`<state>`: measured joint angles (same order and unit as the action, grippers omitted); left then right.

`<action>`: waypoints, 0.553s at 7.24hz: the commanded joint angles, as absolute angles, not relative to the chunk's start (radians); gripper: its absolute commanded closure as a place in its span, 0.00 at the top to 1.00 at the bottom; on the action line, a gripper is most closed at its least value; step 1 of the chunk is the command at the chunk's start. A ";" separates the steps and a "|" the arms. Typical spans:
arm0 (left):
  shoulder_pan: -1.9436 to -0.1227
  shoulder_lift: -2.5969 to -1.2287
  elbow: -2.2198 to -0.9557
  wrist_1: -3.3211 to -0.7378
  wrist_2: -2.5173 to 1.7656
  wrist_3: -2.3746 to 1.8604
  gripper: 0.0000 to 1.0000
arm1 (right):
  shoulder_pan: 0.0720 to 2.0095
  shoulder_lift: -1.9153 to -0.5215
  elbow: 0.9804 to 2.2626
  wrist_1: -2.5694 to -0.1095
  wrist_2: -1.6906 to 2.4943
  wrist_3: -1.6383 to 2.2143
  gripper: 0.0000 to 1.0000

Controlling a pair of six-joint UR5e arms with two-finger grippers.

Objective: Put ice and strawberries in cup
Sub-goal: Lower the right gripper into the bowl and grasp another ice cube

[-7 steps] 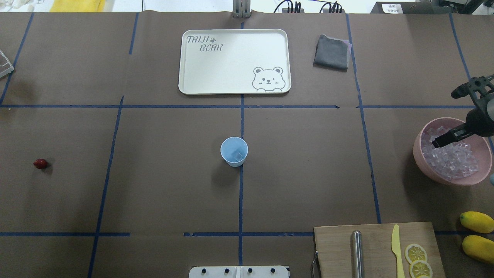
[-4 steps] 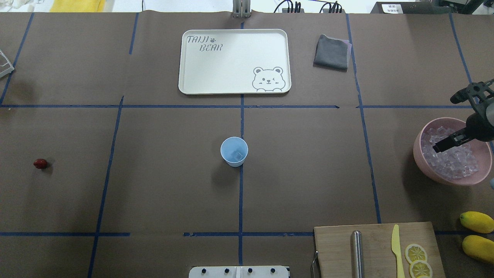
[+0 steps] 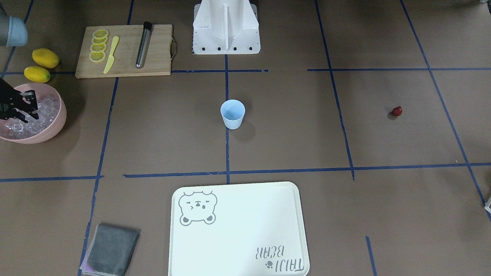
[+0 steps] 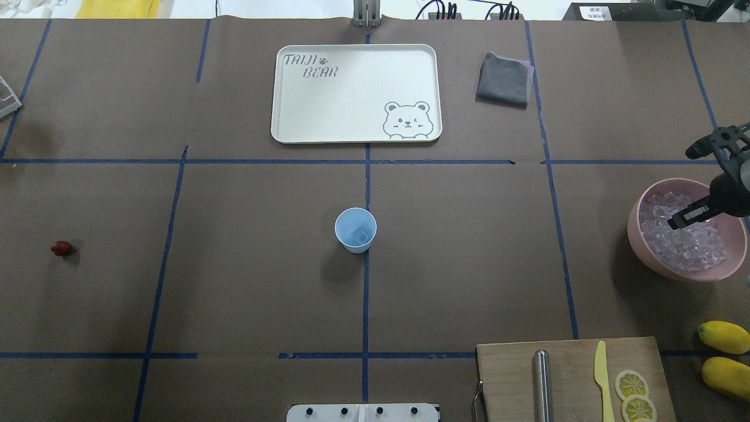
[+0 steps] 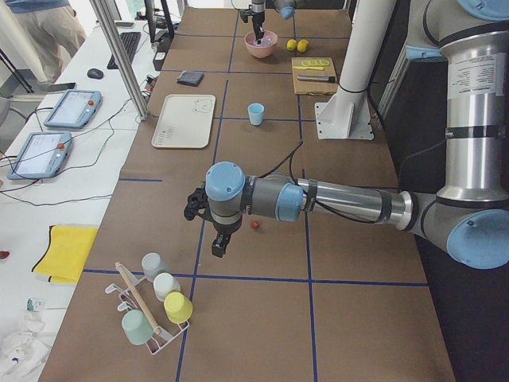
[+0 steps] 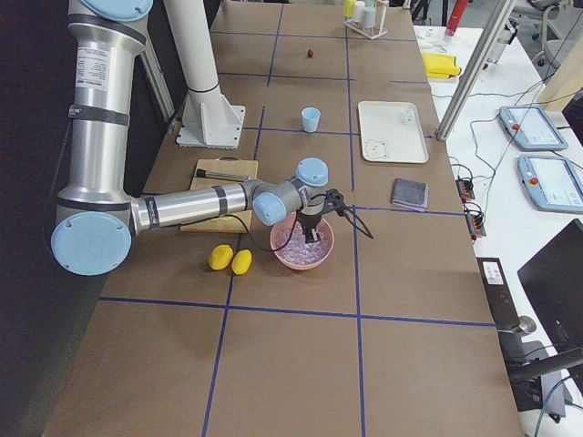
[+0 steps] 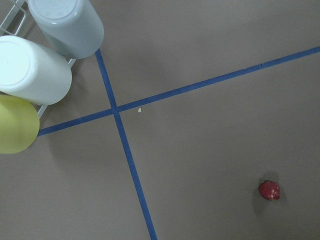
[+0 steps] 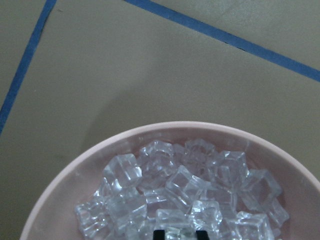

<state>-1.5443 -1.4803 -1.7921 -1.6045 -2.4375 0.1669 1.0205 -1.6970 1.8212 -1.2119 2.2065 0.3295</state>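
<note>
Read the overhead view as a clock with the cup (image 4: 347, 223) at its middle. The pink bowl (image 4: 649, 262) sits far out at 3 o'clock. The right hand (image 4: 681, 219) hangs tilted over it with its tips down among the ice (image 8: 182, 186). That pose suits picking a cube. In the wrist view the two fingertips (image 8: 159, 234) stand a narrow gap apart with ice in the gap, but whether they are pinching a cube or only straddling it I cannot tell. The cup stands upright on the surface, on the middle tape line (a spot both arms can probably reach). A lone cube (image 4: 361, 236) seems to lie in its bottom, so the ice part looks begun, not finished.

The strawberry (image 4: 61, 248) lies on the surface at 9 o'clock, well apart from the cup. The left hand (image 5: 217, 245) hovers near it, with the berry off to 4 o'clock in its wrist view. No close view shows how that hand is set, so whether it is spread or pressed together I cannot tell.

Around the cup are a white tray (image 4: 351, 88) at 12 o'clock, a grey cloth (image 4: 504, 79) between 1 and 2, and two lemons (image 4: 724, 337) between 3 and 4. A cutting board (image 4: 510, 375) at 4 carries a metal rod (image 4: 542, 384), a yellow knife (image 4: 602, 369) and lemon slices (image 4: 631, 384). None of these lies on the line from bowl to cup or from berry to cup. The bowl's own rim is the likeliest snag on lifting out.
</note>
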 commanded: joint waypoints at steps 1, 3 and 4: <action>-1.543 -1.480 -1.795 -1.605 -2.437 0.166 1.00 | 1.023 -1.729 1.871 -1.213 2.206 0.327 0.03; -1.543 -1.480 -1.795 -1.605 -2.437 0.167 1.00 | 1.087 -1.741 1.943 -1.226 2.210 0.327 0.03; -1.543 -1.480 -1.795 -1.603 -2.445 0.166 1.00 | 1.126 -1.723 1.962 -1.229 2.218 0.333 0.03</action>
<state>-1.5436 -1.4803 -1.7947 -1.6042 -2.4393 0.1664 1.0769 -1.7356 1.9301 -1.2228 2.2106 0.3280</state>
